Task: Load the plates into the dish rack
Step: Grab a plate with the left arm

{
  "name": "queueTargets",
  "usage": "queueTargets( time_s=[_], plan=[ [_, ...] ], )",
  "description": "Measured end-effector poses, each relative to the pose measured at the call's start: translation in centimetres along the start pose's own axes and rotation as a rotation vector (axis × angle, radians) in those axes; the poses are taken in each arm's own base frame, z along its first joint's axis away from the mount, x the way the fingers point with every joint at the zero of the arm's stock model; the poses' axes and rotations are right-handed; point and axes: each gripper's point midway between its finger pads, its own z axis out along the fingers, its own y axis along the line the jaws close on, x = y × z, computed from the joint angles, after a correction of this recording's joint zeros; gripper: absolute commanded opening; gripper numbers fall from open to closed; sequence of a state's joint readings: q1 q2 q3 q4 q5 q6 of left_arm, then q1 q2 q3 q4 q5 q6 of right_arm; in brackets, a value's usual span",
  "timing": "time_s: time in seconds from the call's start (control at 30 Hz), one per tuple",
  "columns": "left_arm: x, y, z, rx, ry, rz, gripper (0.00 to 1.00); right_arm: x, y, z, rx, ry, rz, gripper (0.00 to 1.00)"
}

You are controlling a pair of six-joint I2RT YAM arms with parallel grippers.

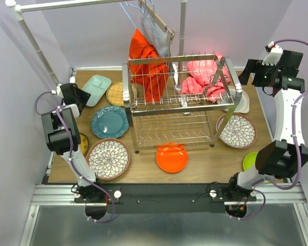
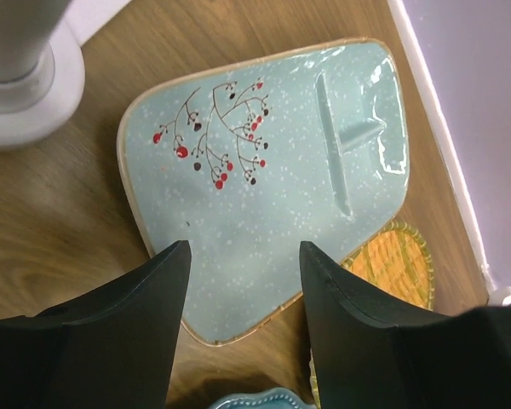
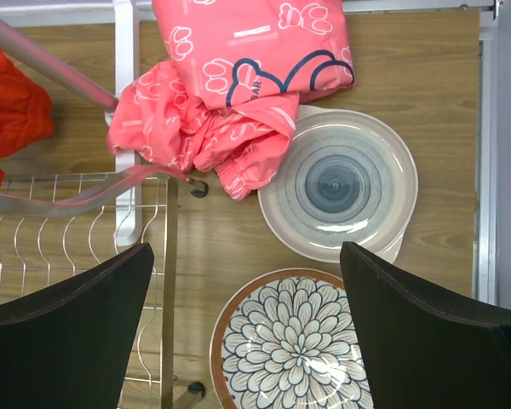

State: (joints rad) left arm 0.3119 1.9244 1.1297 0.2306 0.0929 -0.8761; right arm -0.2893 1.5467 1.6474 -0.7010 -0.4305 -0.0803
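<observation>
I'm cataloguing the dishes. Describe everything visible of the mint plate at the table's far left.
The mint plate is a rounded four-sided dish, glossy speckled ceramic by its look, tan-rimmed. A branch with red and dark berries is painted on it; a raised T-shaped ridge divides one end. It lies flat on the wooden table, one edge over the yellow plate.

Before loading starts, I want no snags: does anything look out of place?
Yes. A pink cloth lies bunched on the table behind the dish rack, a red cloth hangs at its back; neither is in the plate slots. The pink one overlaps a white plate.
</observation>
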Motion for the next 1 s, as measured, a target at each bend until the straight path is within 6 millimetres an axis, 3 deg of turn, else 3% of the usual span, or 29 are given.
queueTargets(
  time_s=[0.3, 0.53, 1.0],
  plan=[
    [1.1, 0.9, -0.6, -0.044, 0.012, -0.003, 0.64, -0.2, -0.2, -0.1, 0.012, -0.004, 0.0, 1.0],
    [1.3, 1.8, -2.2, -0.07, -0.015, -0.02, 0.65, -0.2, -0.5, -0.2, 0.018, -0.006, 0.005, 1.0],
    [-0.1, 1.1, -4.2, -0.064, -0.077, -0.033, 0.7, -0.2, -0.7, -0.3, 0.024, -0.007, 0.013, 1.0]
  ],
)
